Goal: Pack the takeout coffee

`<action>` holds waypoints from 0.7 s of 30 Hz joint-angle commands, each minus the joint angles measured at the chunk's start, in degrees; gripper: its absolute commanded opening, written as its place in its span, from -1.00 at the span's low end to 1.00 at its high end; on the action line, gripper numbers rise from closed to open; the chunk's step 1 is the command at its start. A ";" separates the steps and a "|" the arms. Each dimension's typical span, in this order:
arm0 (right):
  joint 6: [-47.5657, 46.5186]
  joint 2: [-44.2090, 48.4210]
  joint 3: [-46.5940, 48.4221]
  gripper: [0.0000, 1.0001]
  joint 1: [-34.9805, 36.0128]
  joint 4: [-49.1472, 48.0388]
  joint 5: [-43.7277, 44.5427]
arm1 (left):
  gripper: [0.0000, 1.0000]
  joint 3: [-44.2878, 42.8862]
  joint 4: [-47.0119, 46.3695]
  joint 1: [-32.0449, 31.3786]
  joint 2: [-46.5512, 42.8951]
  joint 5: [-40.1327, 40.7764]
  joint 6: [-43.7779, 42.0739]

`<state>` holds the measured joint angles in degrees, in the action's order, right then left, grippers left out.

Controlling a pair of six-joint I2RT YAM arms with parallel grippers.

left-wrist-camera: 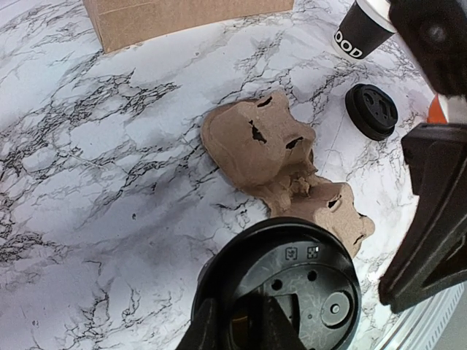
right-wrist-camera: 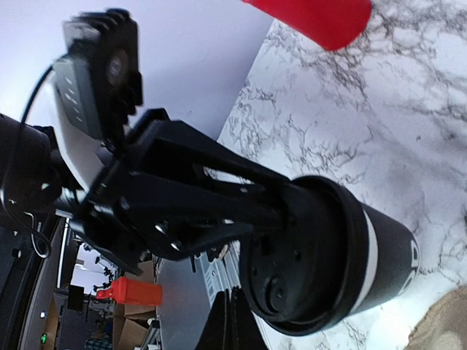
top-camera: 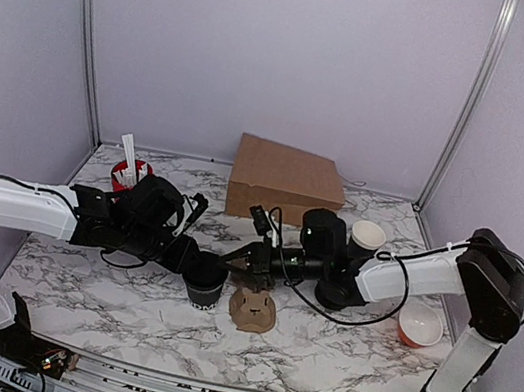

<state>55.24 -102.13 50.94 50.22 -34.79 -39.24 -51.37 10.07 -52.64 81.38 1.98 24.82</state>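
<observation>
**Spotter:** Where's the takeout coffee (top-camera: 205,283) right now?

**Operator:** Lid on, upright near the middle of the tabletop (top-camera: 103,290), just left of the cardboard cup carrier (top-camera: 253,309). My left gripper (left-wrist-camera: 241,324) has it, jaws narrow and pinched on the lid's rim. I can't tell whether the base rests on the marble or hangs just off it.

**Spotter:** And the right gripper (right-wrist-camera: 230,317)?

**Operator:** Shut and empty, with its tips right beside the lid's edge on the carrier side. I can't tell if it's touching.

**Spotter:** So how do you play it?

**Operator:** I read the step as seating the cup in one of the carrier's wells. First I'd back the right gripper out, since it sits between cup and carrier. A rim pinch is a weak hold, so I'd lift slowly and upright, come over the nearest well and lower straight down. I'd let go only once the cup has settled. The carrier looks light enough to skid, so I might pin its far edge with the shut right gripper.

**Spotter:** Worst case?

**Operator:** The lid pops off and the cup drops. The loose lid (left-wrist-camera: 371,111) and the open cup (left-wrist-camera: 360,30) are close together, but I'll leave them. The paper bag (top-camera: 283,181) waits behind.
</observation>
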 commanded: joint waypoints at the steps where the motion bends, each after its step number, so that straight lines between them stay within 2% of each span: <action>1: -3.79 2.70 6.11 -1.00 -0.21 5.75 3.16 | -0.60 1.09 5.72 -0.36 1.92 -0.32 -0.39; 11: 0.65 -9.33 1.68 -1.00 -0.57 3.51 1.55 | -0.60 1.63 5.60 -0.42 1.58 -0.22 -0.26; 14: 0.02 -7.49 1.13 -1.00 -0.62 5.44 2.73 | -0.60 1.59 5.50 -0.44 1.56 -0.19 -0.27; 21: -6.93 0.56 6.53 -1.00 -0.65 15.46 6.84 | -0.60 1.46 5.28 -0.42 1.89 -0.22 -0.13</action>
<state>52.62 -104.97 55.02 49.69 -29.85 -36.42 -51.33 10.02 -52.69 81.36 2.22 24.84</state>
